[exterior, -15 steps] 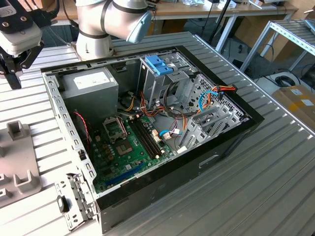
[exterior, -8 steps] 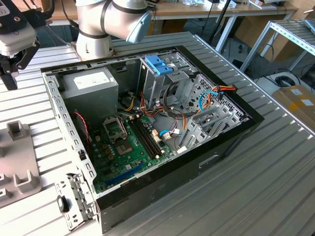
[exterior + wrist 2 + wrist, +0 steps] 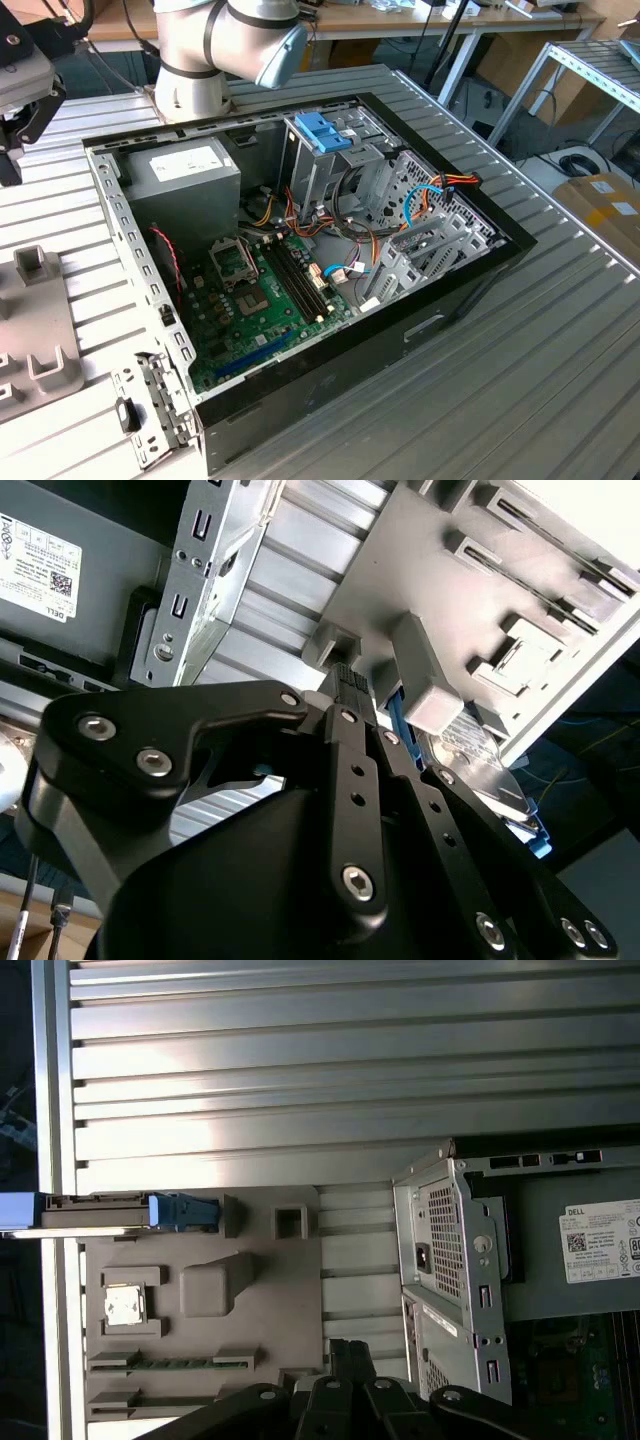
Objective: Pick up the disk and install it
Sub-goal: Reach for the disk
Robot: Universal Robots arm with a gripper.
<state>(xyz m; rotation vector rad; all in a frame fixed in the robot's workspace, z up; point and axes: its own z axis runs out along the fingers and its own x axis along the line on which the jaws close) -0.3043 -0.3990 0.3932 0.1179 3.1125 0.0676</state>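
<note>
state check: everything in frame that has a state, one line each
disk: standing on edge in the grey fixture, not held
gripper: shut, empty, clear of the disk
computer case: lying flat, side open, internals exposed
blue bracket: seated atop the metal cage

table (image 3: 520, 360): a grey metal top with long ribs.
computer case (image 3: 330, 350): a black box lying open on the table.
power box (image 3: 185, 175): grey with a white sticker, in a far corner of the case.
green board (image 3: 260, 300): flat on the case floor, with long black slots.
blue bracket (image 3: 322, 133): on top of the metal cage (image 3: 320, 185).
wires (image 3: 440, 190): orange, blue and red, beside the cage.
grey tray (image 3: 250, 1300): on the table just beside the case, with raised blocks and slots.
</note>
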